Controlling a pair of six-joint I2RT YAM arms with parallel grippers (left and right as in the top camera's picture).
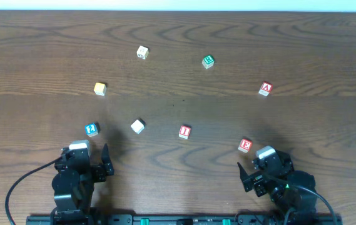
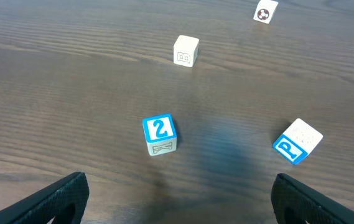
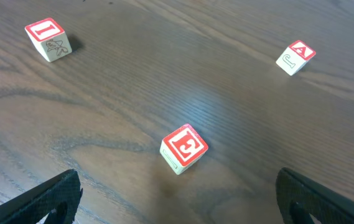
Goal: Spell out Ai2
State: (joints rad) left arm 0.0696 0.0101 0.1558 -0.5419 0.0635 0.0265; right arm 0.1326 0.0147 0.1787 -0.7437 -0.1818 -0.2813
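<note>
Nothing is lined up yet. By my reading the spelling is at its first step, with no block lifted from the dark wooden table [image 1: 178, 187].

The left gripper [image 2: 178, 199] stands wide and empty. Just ahead of it, slightly left of its centre line, sits the blue-and-white wooden cube marked 2 [image 2: 159, 133]. Ahead and to its right lies a white wooden cube with a blue P [image 2: 297, 141], which the word does not need.

The red-and-white wooden cube marked I [image 3: 48, 38] lies well ahead and left of the right gripper [image 3: 178, 200], which is also spread wide and holds nothing. Directly before that gripper is a red-faced wooden cube [image 3: 184, 148] whose character could be 3 or E — a distractor, I judge. The red-and-white wooden cube marked A [image 3: 296, 57] sits well ahead and to its right.

The next move probably calls for reaching past the near cube, squaring the fingers to the A's faces and closing on it — then choosing a clear row for all three.
</note>
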